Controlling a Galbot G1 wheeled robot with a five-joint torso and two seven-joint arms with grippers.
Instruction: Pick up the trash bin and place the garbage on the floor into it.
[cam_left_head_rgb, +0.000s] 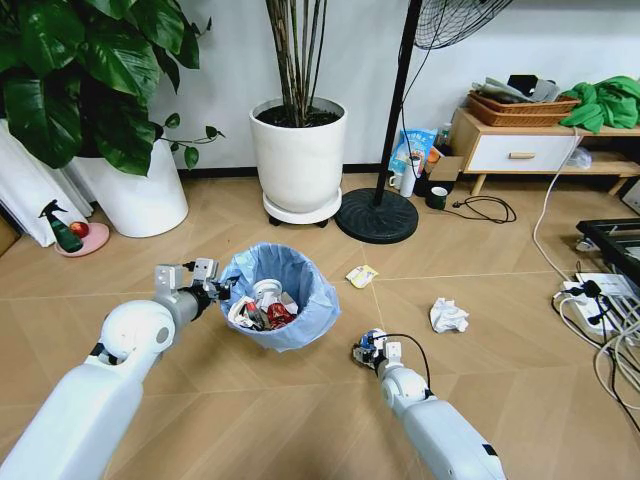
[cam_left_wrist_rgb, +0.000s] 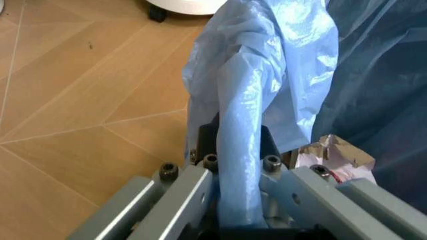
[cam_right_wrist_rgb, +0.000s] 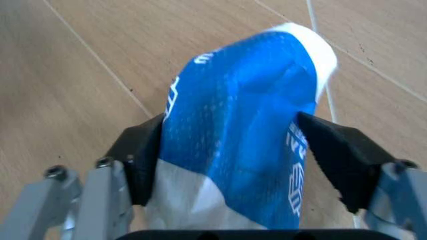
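Right end effector (cam_right_wrist_rgb: 230, 150) closes around the crushed cup (cam_right_wrist_rgb: 240, 130); left end effector (cam_left_wrist_rgb: 237, 185) apparently pinches the trash bin (cam_left_head_rgb: 285, 262) rim.

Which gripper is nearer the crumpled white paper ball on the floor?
Right. The right gripper, closing on the blue-white cup, sits a short way from the paper ball. The left gripper grips the bin rim, farther away.

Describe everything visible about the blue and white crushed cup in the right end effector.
The blue and white crushed paper cup is flattened and creased, mostly bright blue with small white printed marks, with white at both ends. It sits lengthwise between the two black pads of the right end effector, which close in on its two sides. It lies on the light-brown wooden parquet floor, to the right of the light-blue-lined trash bin.
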